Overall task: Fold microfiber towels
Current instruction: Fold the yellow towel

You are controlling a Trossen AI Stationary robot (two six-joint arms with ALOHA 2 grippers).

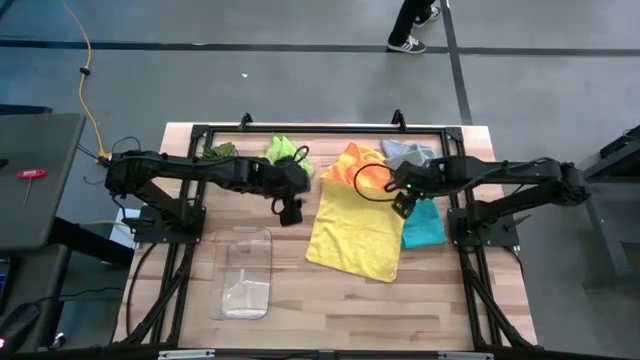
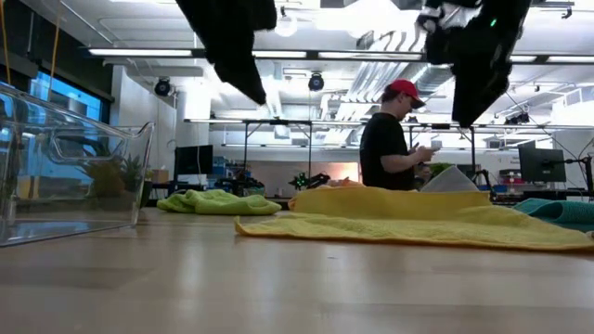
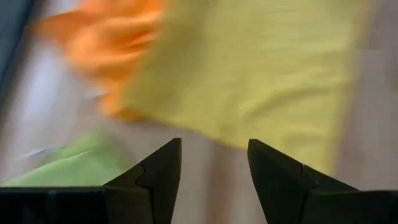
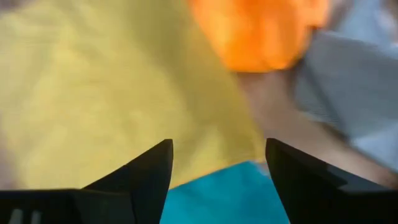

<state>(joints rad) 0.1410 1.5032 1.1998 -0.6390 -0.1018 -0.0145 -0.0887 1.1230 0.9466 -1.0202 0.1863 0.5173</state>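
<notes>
Yellow square microfiber towel (image 1: 355,232) lies spread mid-counter; left hand (image 1: 291,212) and right hand (image 1: 403,206) hover open, empty; best pinch both far corners evenly, I judge.

Yellow towel (image 2: 418,223) flat, lime towel (image 2: 218,201) behind.

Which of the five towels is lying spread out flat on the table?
The yellow towel, in the middle of the table. It lies open and flat, while the orange, grey and lime green towels are bunched up, and the teal one is partly covered.
</notes>
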